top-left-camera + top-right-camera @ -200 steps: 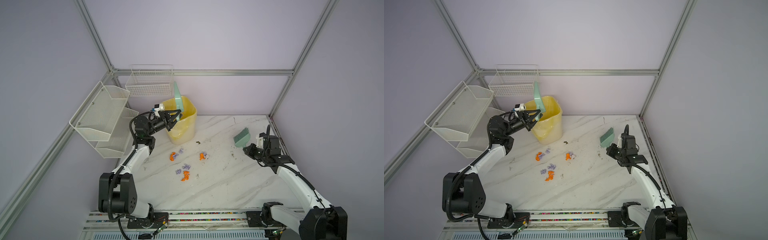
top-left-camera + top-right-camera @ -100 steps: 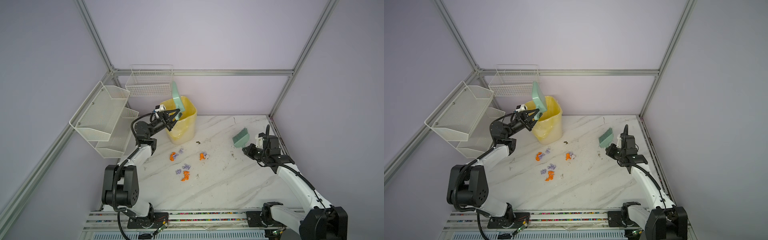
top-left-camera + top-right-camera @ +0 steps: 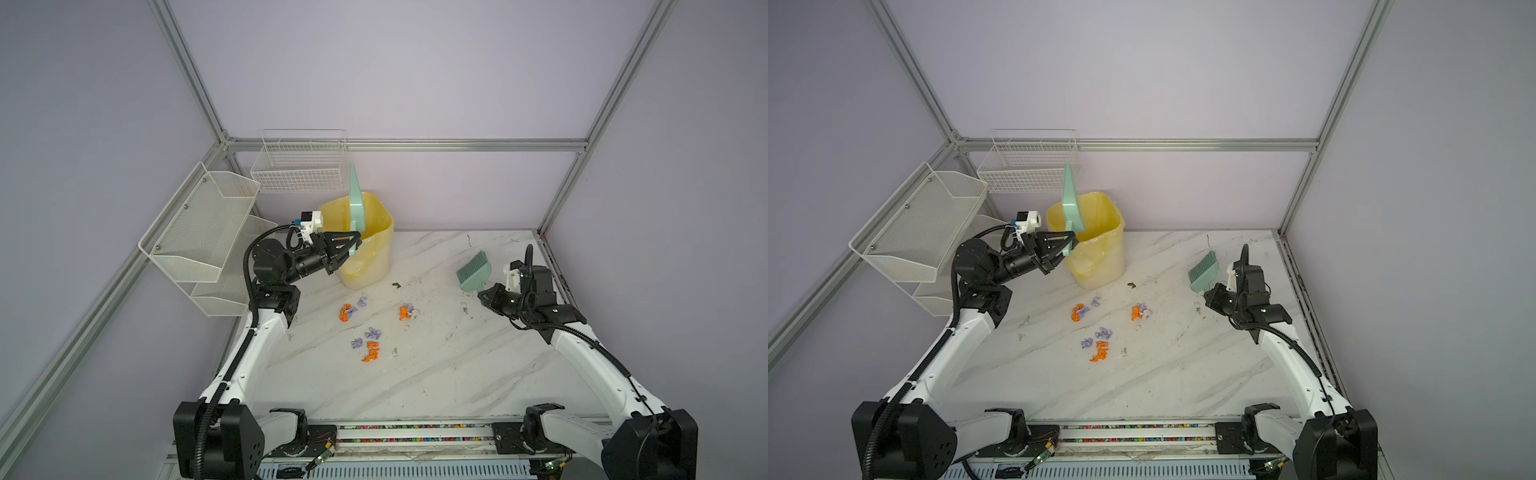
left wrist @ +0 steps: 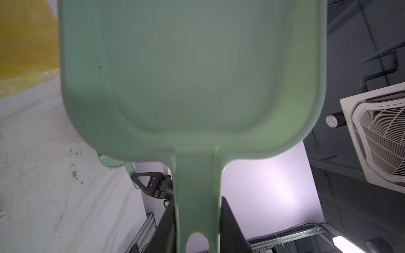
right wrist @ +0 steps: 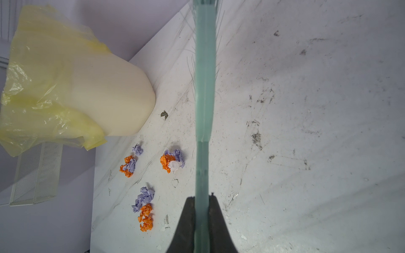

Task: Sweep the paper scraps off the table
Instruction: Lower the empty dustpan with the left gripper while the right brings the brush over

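The paper scraps lie mid-table in three loose groups of orange and lilac wads, seen in both top views and in the right wrist view. My left gripper is shut on the handle of the green dustpan. The pan stands upright over the yellow bin, and nothing shows inside it. My right gripper is shut on the handle of the green brush, right of the scraps. The brush's bristles point away toward the back wall.
The bin wears a yellow liner and stands at the table's back left. Two white wire baskets hang on the left and back walls. A dark bit of debris lies near the bin. An aluminium rail edges the right side.
The left gripper has turned the dustpan slightly over the bin, roughly edge-on half a second ago and still so now. The right arm and the brush have moved a little to the left; the scraps have stayed where they were.
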Action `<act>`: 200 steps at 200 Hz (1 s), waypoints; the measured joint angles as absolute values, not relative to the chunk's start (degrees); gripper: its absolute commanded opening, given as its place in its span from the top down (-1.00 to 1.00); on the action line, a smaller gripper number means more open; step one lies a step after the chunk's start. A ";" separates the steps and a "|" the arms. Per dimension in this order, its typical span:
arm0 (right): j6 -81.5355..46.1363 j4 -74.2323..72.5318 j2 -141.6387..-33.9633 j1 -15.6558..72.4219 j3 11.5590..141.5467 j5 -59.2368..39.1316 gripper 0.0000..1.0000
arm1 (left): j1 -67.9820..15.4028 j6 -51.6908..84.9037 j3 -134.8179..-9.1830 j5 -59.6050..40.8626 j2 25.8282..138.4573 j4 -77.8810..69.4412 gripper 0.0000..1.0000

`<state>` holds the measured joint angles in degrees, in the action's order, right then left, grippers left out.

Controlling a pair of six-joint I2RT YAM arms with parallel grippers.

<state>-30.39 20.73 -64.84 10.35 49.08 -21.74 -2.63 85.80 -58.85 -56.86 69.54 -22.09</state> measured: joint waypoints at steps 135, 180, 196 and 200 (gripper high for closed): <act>-30.37 25.12 -68.66 12.93 57.78 -17.72 1.00 | -6.61 59.20 -58.89 -51.68 56.21 10.98 0.79; -31.75 24.25 -68.20 13.30 58.24 -19.09 1.00 | -8.80 53.56 -58.85 -47.83 51.72 18.26 0.79; -32.47 24.23 -68.20 14.22 59.40 -19.05 1.00 | -9.69 51.57 -58.85 -46.57 50.81 20.86 0.79; -32.73 24.25 -68.25 14.59 59.83 -19.03 1.00 | -9.96 51.11 -58.85 -46.15 50.61 21.63 0.79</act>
<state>-32.73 24.25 -68.25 14.59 59.83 -19.03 -9.96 51.11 -58.85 -46.15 50.61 21.63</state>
